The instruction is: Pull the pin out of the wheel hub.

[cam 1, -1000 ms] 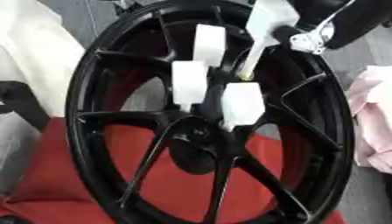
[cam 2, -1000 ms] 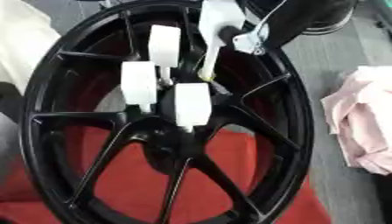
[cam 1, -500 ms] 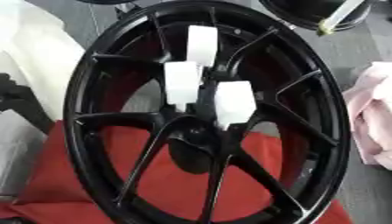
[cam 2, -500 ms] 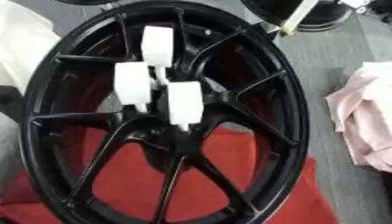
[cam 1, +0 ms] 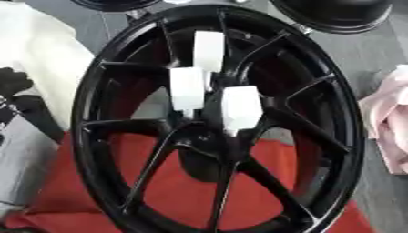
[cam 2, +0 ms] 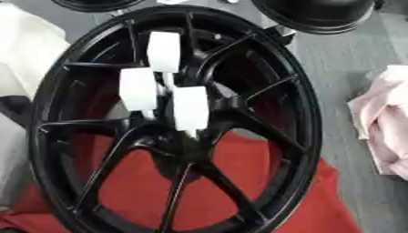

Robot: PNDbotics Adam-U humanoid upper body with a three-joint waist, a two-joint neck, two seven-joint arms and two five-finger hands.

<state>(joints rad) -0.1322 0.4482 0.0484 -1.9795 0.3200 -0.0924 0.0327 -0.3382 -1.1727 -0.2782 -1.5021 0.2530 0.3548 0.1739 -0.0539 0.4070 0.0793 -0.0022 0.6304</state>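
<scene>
A large black spoked wheel hub [cam 1: 349, 136] lies tilted on a red cloth [cam 1: 183, 191] and fills most of both views. Three white block-shaped pins stand around its centre [cam 1: 203, 136]: one at the back [cam 1: 209, 50], one on the left [cam 1: 188, 88] and one on the right [cam 1: 242, 108]. My left hand's fingers show at the left edge of the left view; my right hand is out of view.
A round black object [cam 1: 343, 13] sits just beyond the hub's upper right rim, and another dark round shape [cam 1: 115, 3] lies at the top edge. A pink cloth [cam 1: 390, 123] lies on the grey floor to the right. White fabric [cam 1: 40, 59] is bunched at the left.
The hand that held a white pin above the hub's upper right rim has moved up and right, out of view. The three pins in the hub stand as before.
</scene>
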